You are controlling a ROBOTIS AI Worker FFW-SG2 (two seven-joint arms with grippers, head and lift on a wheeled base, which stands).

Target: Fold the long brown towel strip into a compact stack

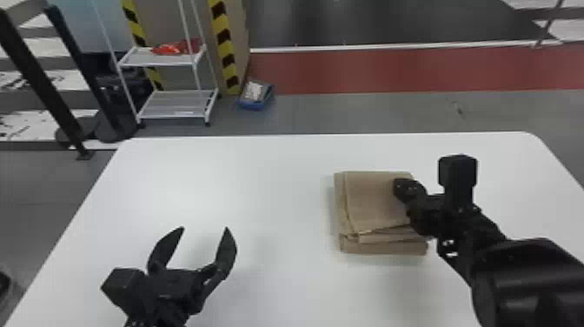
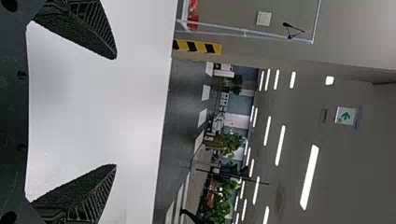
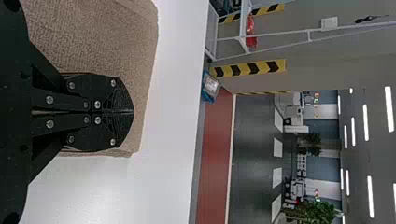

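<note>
Where the counter [image 1: 269, 174] bore the folded towel [image 1: 373, 200] right of centre, my right claw [image 3: 133, 112] lay over it, closed, seemingly gripping nothing; my left claw [image 1: 205, 228] stood wide, empty. Light, flat pressure, I judged, suited the uneven near folds [image 1: 384, 248].

We log a white rack [image 1: 176, 108], red item [image 1: 170, 48] on its upper shelf [image 1: 138, 57]; blue box [image 1: 257, 103] on floor [image 1: 330, 113] nearby; arrow sign [image 2: 345, 115], left wrist view.
</note>
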